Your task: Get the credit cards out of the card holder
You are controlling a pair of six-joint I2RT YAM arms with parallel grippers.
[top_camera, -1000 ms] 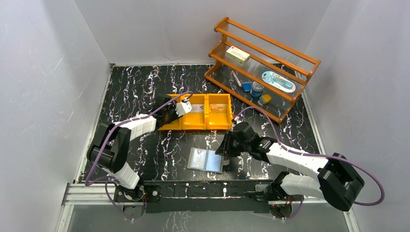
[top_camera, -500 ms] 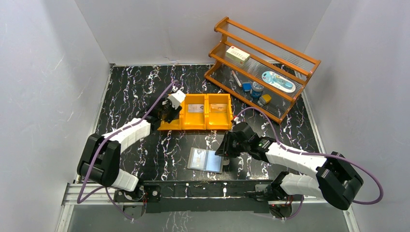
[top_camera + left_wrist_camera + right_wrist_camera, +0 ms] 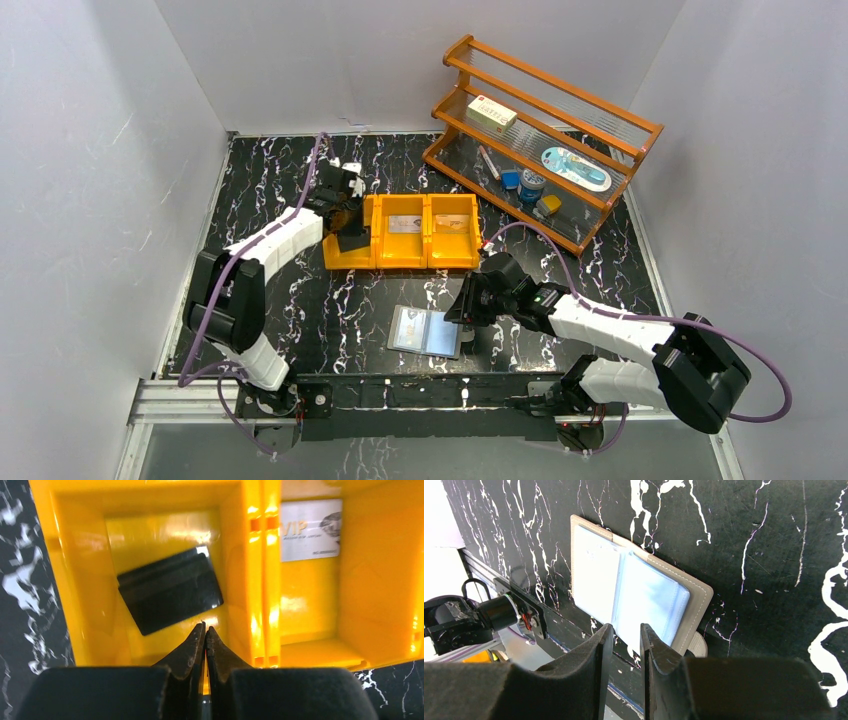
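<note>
Swung leftward since a second ago, my left end effector (image 3: pixel 205 626) is hanging empty, fingers pressed together, over the left compartment of the orange bin (image 3: pixel 75 580), where the black card (image 3: pixel 170 590) is lying flat; the silver VIP card (image 3: pixel 310 530) is lying next door. My right end effector (image 3: pixel 626 630), fingers slightly apart, is hovering at the open card holder (image 3: pixel 644 590) on the table (image 3: pixel 749 555).

Several cards (image 3: pixel 170 596) (image 3: pixel 311 530) (image 3: pixel 454 223); one holder (image 3: pixel 644 600); one bin (image 3: pixel 400 263).

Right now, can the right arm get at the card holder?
Probably yes: the right gripper hangs at the edge of the open card holder, jaws slightly apart, nothing in the way.
</note>
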